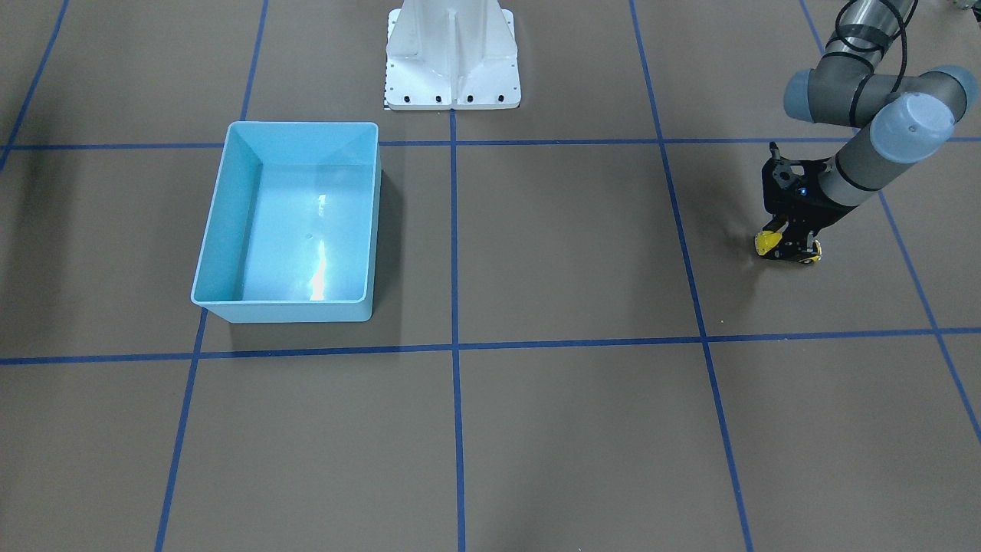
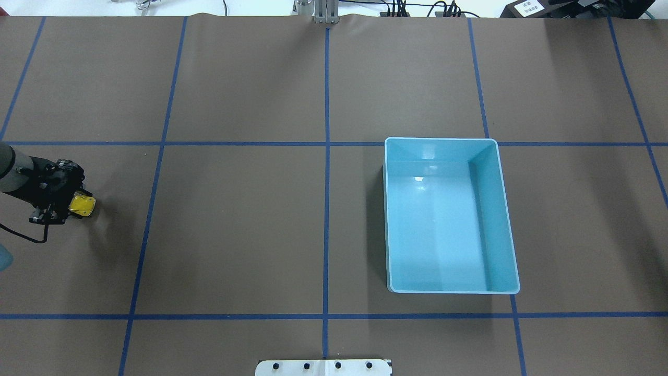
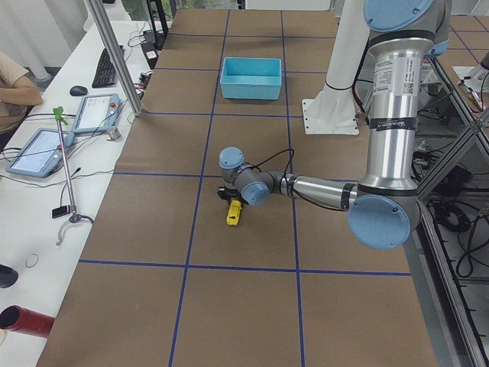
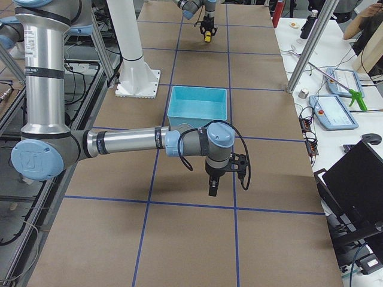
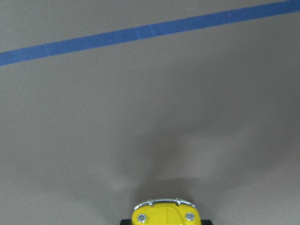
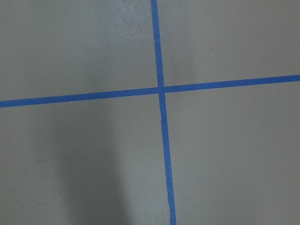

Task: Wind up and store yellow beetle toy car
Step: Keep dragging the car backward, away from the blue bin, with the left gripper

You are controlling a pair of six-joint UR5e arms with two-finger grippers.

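Two end effectors are at work, and only one holds something. The left end effector points down at the brown tabletop with its fingers drawn in narrow around the yellow beetle toy car, clamped on its two sides. In the front-facing view a patch of yellow body shows on each side of the black fingers. In the left wrist view the car's rounded end, with a chrome bumper and two small round lamps, pokes out at the bottom edge between dark finger parts, and the rest of the body is cut off by the frame. The car sits very low, with a shadow right under it; whether its wheels touch the tabletop cannot be told. The wheels and windows are mostly hidden by the fingers. The right end effector appears only in the right-side view, hanging downward from its wrist near a blue tape line. How far its fingers stand apart cannot be told. Its wrist camera shows no fingers at all, only a crossing of blue tape lines on the tabletop. The light blue bin stands well apart from the left end effector, across the tabletop toward the robot's right, and nearer to the right end effector.
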